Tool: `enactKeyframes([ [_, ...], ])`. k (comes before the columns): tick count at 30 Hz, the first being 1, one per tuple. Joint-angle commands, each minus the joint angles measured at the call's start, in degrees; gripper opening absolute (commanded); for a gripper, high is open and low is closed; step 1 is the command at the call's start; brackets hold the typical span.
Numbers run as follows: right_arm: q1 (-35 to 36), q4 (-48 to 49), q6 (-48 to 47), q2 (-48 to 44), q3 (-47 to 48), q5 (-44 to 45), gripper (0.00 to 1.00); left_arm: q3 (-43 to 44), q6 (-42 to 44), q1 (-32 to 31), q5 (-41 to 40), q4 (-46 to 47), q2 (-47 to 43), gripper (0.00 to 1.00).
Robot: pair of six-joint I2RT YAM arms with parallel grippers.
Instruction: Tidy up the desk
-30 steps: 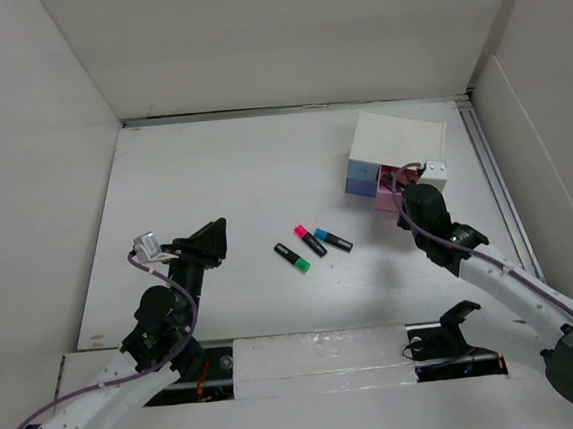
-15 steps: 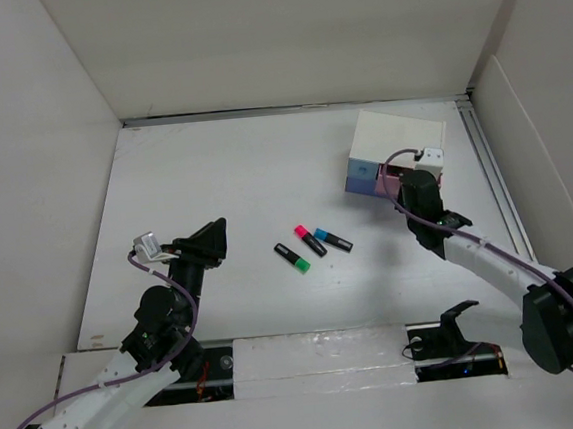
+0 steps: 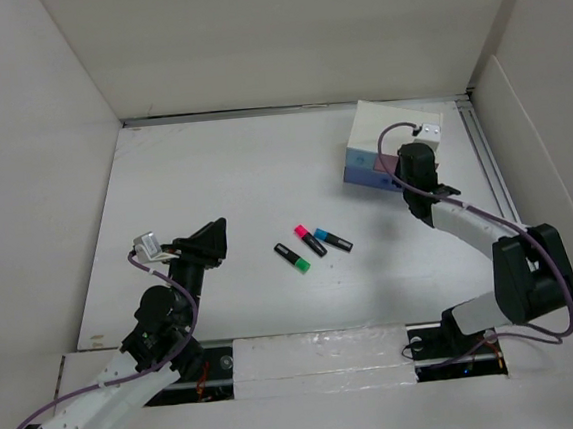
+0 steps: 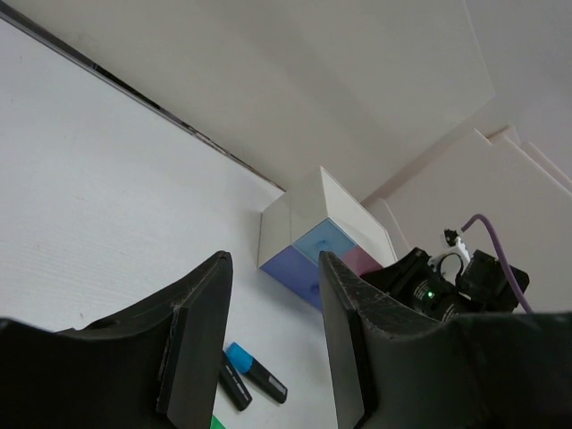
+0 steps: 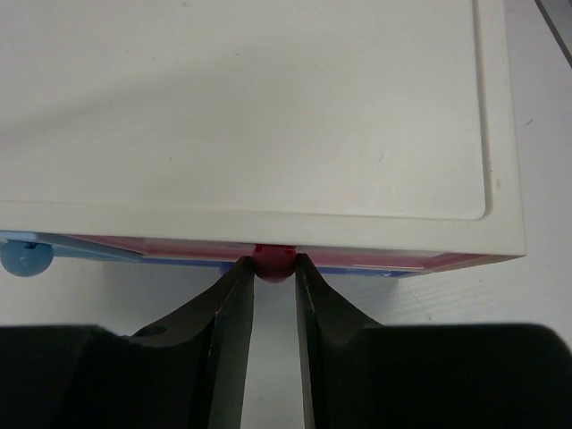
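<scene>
The white desk (image 3: 233,179) carries a small white drawer box (image 3: 395,130) at the back right. My right gripper (image 3: 404,174) is at its front face, shut on the red knob (image 5: 273,261) of the pink drawer, which sits nearly flush under the box's white top (image 5: 250,107). Three highlighters lie mid-desk: pink (image 3: 310,240), blue (image 3: 333,240) and green (image 3: 292,257). My left gripper (image 3: 216,233) hovers open and empty to their left, well apart from them. The left wrist view looks between its fingers (image 4: 201,331) toward the blue highlighter (image 4: 255,374) and the box (image 4: 313,241).
A blue drawer knob (image 5: 20,260) shows left of the red one. White panels wall the desk on the left, back and right. A metal rail (image 3: 488,167) runs along the right edge beside the box.
My right gripper has moved toward the back, holding the knob, and the pink drawer has slid into the box. The box shifted slightly back. The left arm stayed still.
</scene>
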Motion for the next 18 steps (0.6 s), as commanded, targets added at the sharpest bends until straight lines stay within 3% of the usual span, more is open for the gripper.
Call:
enactKeyframes([
  [1, -2.1, 3.3, 0.9, 2.7, 4.0, -3.2, 0.29, 1.3, 0.9, -0.3, -0.5, 2.6, 0.8, 0.4],
  [4, -2.7, 2.8, 0.3, 3.3, 4.9, -3.7, 0.4, 1.3, 1.0, -0.3, -0.6, 2.9, 1.3, 0.4],
  [10, 1.3, 1.5, 0.1, -6.1, -1.3, -4.8, 0.59, 1.3, 1.1, -0.3, -0.7, 3.1, 2.2, 0.4],
  [14, 3.3, 3.9, 4.5, -7.4, -8.8, -7.2, 0.61, 1.2, 1.0, -0.3, -0.4, 3.6, 2.8, 0.4],
  [18, 3.3, 7.7, 9.4, -1.3, -9.3, -7.9, 0.52, 1.1, 1.0, -0.3, -0.2, 3.9, 3.4, 0.4],
])
